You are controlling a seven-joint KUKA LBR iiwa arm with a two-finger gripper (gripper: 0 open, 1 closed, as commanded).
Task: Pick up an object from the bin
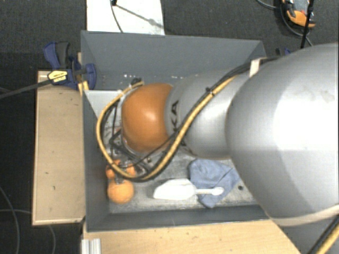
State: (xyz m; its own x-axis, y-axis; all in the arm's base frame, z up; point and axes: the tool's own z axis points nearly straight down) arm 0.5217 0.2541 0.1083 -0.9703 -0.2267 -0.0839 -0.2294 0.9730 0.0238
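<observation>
My gripper (pixel 119 152) reaches down into the bin's left part, mostly hidden under the arm's orange cover, with only its dark body showing. Right below it, near the front left corner, lies an orange ball (pixel 121 192). Small orange pieces (pixel 112 172) peek out between the ball and the gripper; what they are I cannot tell. A white plastic scoop (pixel 177 190) lies to the right of the ball, along the front wall.
A crumpled blue cloth (pixel 213 177) lies at the front right, touching the scoop's handle. The big grey arm with its cable loop covers the middle and right of the bin. The bin's walls stand close on the left and front.
</observation>
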